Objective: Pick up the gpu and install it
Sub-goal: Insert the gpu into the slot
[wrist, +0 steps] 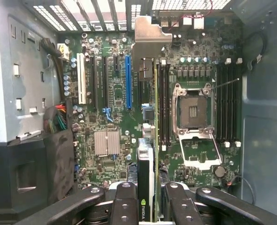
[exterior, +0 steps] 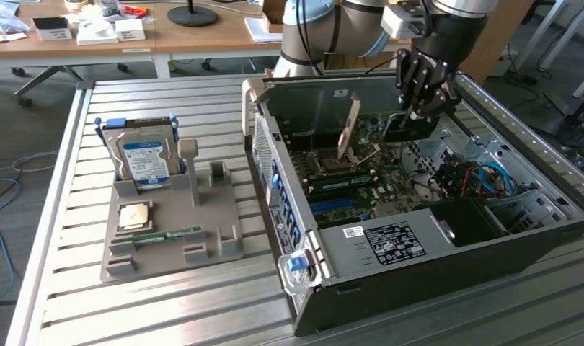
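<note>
Gpu, one, in one pincer over motherboard

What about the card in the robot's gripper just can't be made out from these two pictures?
- Wrist view: the gpu is edge-on in the gripper, so its flat faces are hidden.
- Wrist view: the slot beneath it, covered by the card itself.
- Exterior view: whether the card touches the motherboard; the gripper blocks it.
- Exterior view: the case label has print too small to read.
</note>
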You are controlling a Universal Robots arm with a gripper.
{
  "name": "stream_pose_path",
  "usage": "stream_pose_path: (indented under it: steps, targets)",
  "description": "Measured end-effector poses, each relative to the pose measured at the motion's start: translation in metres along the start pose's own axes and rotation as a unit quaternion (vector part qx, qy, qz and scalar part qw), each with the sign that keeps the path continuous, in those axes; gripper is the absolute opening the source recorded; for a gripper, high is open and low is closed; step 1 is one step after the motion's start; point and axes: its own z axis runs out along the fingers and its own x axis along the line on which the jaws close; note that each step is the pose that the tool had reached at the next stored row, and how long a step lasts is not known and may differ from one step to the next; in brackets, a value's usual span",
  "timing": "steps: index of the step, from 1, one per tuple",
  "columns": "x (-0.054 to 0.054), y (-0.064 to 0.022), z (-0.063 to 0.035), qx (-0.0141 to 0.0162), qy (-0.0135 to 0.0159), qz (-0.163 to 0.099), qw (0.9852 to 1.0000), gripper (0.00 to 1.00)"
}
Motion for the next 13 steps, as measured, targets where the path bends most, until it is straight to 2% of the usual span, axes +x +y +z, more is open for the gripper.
stream_pose_path:
  steps: [6, 13]
  targets:
    - [0.0003, 0.0015, 0.0074, 0.0, 0.0001, 0.0, 1.0, 0.27]
    - [0.0003, 0.0019, 0.0082, 0.0, -0.0001, 0.0, 1.0, 0.27]
